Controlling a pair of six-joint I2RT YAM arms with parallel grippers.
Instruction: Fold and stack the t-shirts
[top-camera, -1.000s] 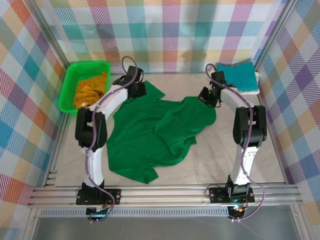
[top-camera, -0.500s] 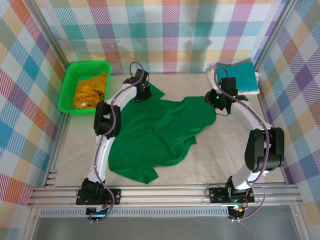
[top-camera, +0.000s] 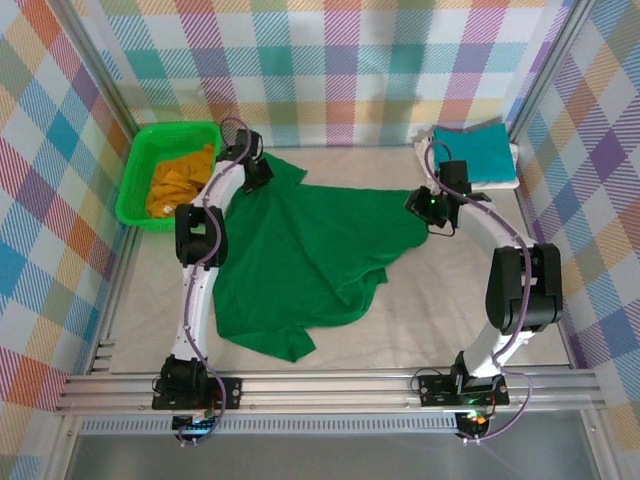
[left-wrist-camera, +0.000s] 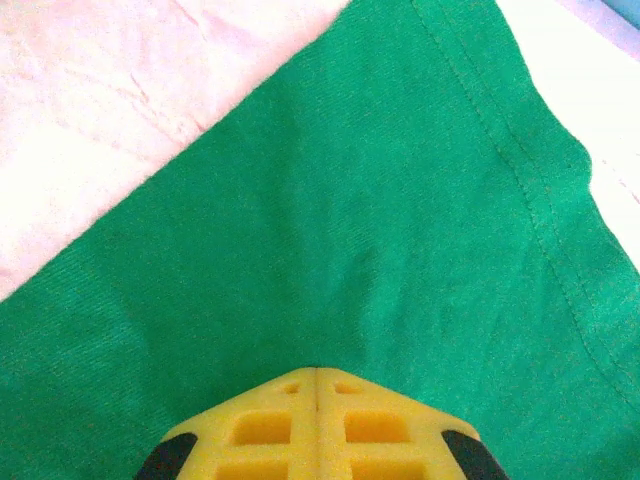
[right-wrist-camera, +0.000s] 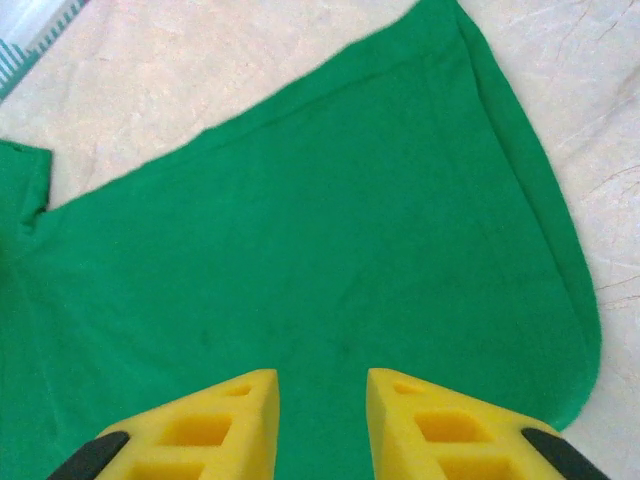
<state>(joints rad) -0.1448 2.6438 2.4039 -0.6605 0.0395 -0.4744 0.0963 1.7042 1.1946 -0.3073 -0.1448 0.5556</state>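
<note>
Shirt cloth spans the gap between both sets of fingers. The dark green t-shirt (top-camera: 300, 250) lies spread on the table (top-camera: 480, 300). Its far edge runs from the left fingers (left-wrist-camera: 300, 400), pressed together on a pinch of it, across to the right fingers (right-wrist-camera: 245, 405), which are parted a little, hold nothing and sit poised over its hem. Both arms reach far forward, and the left looks better placed to lead the fold.

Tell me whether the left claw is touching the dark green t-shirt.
Touching. The left wrist view shows the left claw shut, the dark green t-shirt pinched at its tips, creases running into the grip.
</note>
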